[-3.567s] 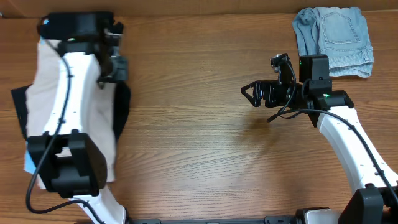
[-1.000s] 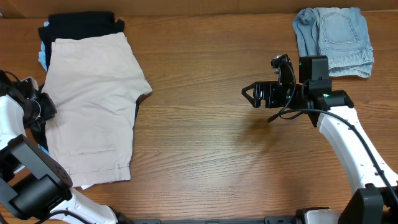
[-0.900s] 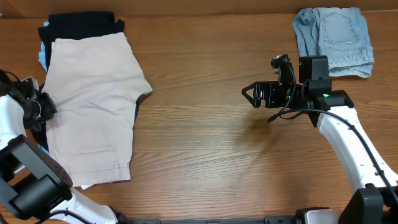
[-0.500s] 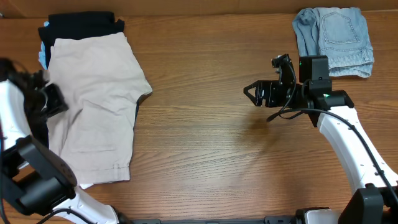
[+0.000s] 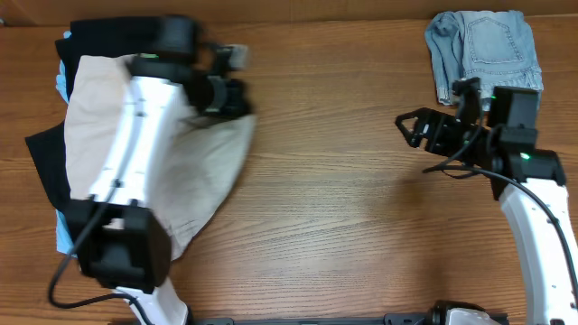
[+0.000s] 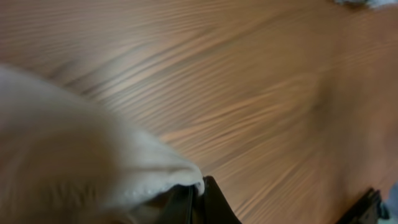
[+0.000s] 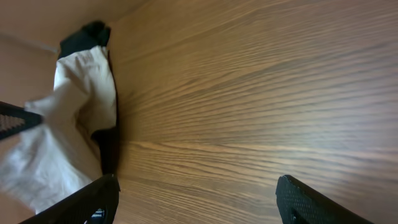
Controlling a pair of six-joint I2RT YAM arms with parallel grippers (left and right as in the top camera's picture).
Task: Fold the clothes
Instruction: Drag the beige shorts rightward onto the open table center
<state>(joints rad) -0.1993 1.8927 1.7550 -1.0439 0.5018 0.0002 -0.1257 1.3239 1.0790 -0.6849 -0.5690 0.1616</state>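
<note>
Overhead first: the khaki shorts (image 5: 203,167) sit on the left side of the table (image 5: 325,226), on top of the black garments (image 5: 108,32). Their long axis runs roughly from the far edge toward us, and one corner is drawn out toward the middle of the table. The left gripper (image 5: 230,95) is right at that drawn-out corner, so the left arm is clearly the nearer one. The right gripper (image 5: 408,129) hangs over bare wood, well apart from the shorts, with its fingers pointing left at them. The denim shorts (image 5: 488,54) are bunched in the far right corner, just behind that arm and not touched.

Left wrist view: it's blurry, but we can see the jaws pinched together on the pale fabric edge, which bulges up on the left and spills out of the grip. Wood grain lies past it, with the right gripper and a bit of denim at the right edge.

Right wrist view: its fingers (image 7: 298,199) stand wide apart with nothing between them. The shorts show up far off to the upper left, with a dark bit of garment beyond.

Our guess is that to spread these flat, the left arm has to bring them rightward to the middle of the table.
</note>
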